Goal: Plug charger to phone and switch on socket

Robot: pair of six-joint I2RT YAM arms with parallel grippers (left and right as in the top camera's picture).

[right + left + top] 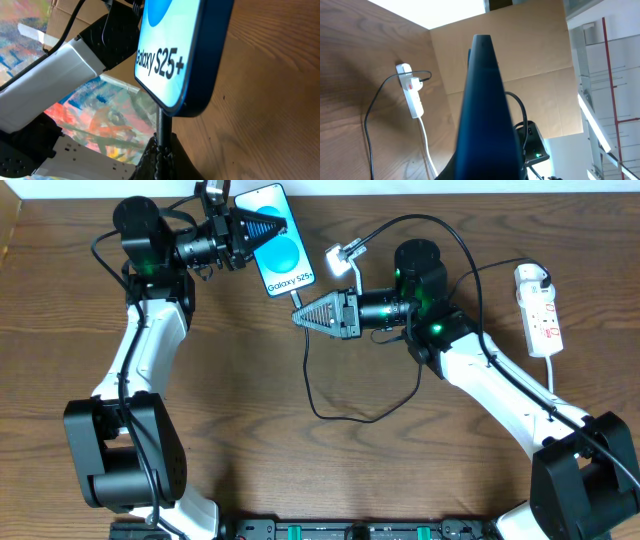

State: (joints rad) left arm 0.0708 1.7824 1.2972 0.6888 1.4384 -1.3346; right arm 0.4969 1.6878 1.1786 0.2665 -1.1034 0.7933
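Observation:
The phone [283, 258] is raised at the back centre with its blue screen up, and my left gripper [268, 227] is shut on its upper part. In the left wrist view the phone [485, 100] shows edge-on as a dark blue slab. My right gripper [303, 316] is shut on the charger's connector end [162, 122], which meets the phone's bottom edge [192, 107]. The charger cable [340, 417] loops across the table. The white socket [540, 310] lies at the far right with a white plug [530, 277] in its far end; the socket [413, 95] also shows in the left wrist view.
The right wrist camera [345, 258] sticks up just right of the phone. Cardboard walls stand at the sides of the table. The socket's white lead [553, 375] runs toward the right arm's base [585, 480]. The left arm's base [232, 535] sits at the front left.

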